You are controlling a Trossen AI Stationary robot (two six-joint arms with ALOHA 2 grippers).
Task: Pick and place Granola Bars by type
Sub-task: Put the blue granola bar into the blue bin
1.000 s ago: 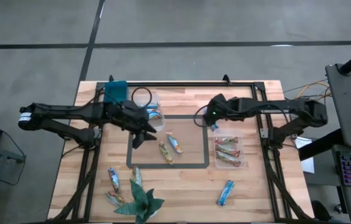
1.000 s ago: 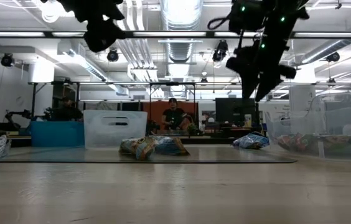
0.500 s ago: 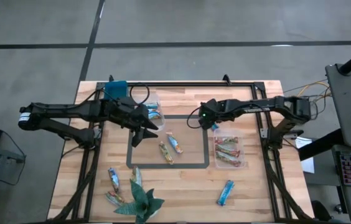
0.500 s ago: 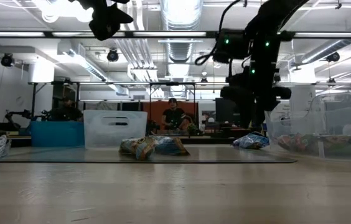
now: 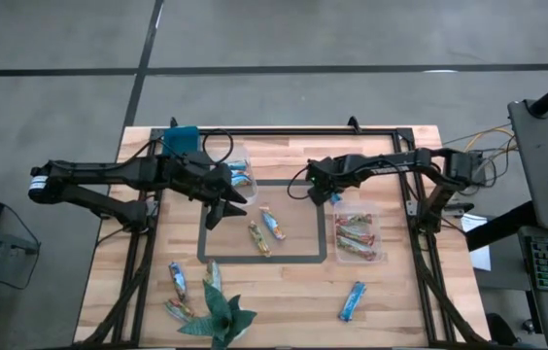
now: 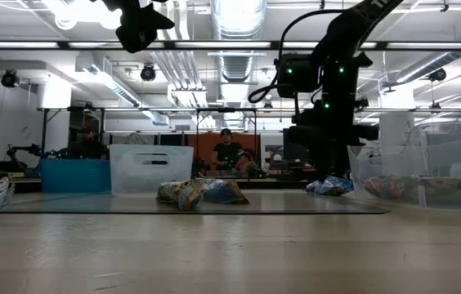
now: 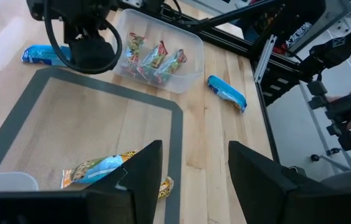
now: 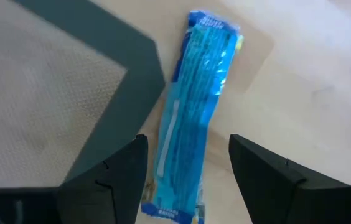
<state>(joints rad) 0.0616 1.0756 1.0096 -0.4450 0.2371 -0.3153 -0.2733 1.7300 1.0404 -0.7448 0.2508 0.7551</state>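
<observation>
So the right claw [image 8: 185, 180] is down low near the top right corner of the grey taped square [image 5: 263, 221], fingers spread wide with a blue bar [image 8: 195, 112] lying flat on the surface right between them. Not touching it yet as far as I can tell. That bar sits just outside the square's corner, close to the clear tub [image 5: 356, 234] by the surface's right edge that already holds a few red/green bars [image 5: 354, 236].

Looks like the grab step for that blue one. Next move, I'd guess: drop a bit more, line up across the wrapper's narrow width, and squeeze gently, since shiny wrappers slide and crumple.

The left claw [image 7: 191, 165] hangs spread and empty over the square's left side, just waiting. Two more bars [image 5: 265, 230] lie inside the square, another blue one [image 5: 353, 300] sits toward the bottom right corner of the surface, and a couple [image 5: 178, 279] lie near the bottom left beside the green paper plant [image 5: 218, 312]. The tub by the top edge [image 5: 241, 175] has blue ones in it, so plenty of sorting left
</observation>
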